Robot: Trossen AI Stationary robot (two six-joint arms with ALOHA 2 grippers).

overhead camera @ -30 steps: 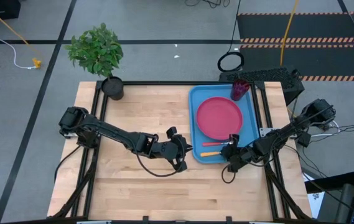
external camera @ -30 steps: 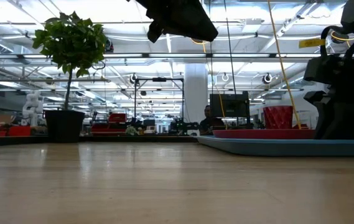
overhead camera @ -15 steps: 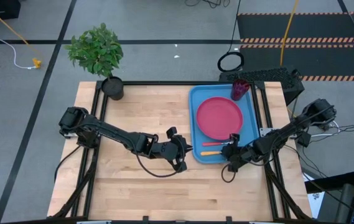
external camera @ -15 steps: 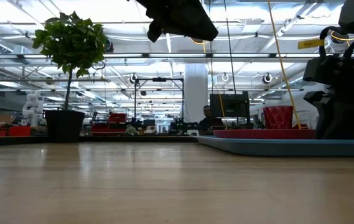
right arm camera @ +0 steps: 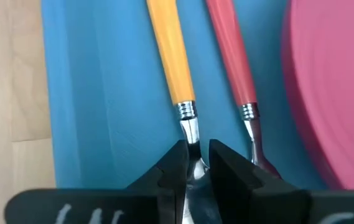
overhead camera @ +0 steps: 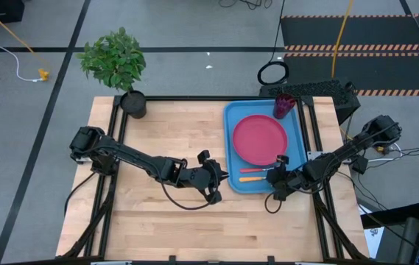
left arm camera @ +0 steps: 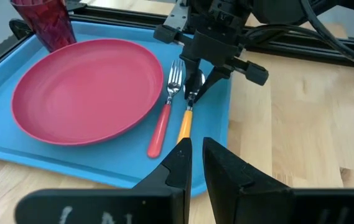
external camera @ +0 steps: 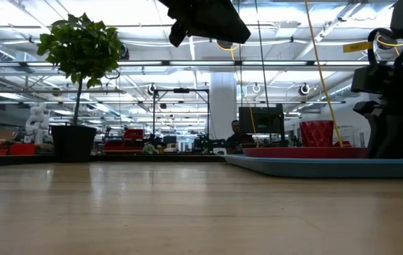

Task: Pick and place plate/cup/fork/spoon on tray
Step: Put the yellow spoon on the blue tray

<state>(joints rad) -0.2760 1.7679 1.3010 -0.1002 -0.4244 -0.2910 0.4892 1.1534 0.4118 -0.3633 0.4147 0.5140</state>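
The big bright blue plastic tray is sitting on the wooden table, out toward 3 o'clock. The round pink-red plastic plate is lying flat in the middle of the tray. The small dark red see-through cup is standing up at the tray's 1 o'clock corner, just beside the plate. Two things are lying side by side on the tray at 6 o'clock from the plate: a metal fork with a red handle next to the plate, and a metal spoon with an orange handle just past it.

The right gripper is down at the tray's 5 o'clock corner, and its two dark fingers are open around the spoon's shiny neck. The left gripper is hanging over the bare wood at 9 o'clock from the tray, with its fingers almost together and nothing between them.

A green leafy plant in a black pot is standing at the table's 11 o'clock corner.
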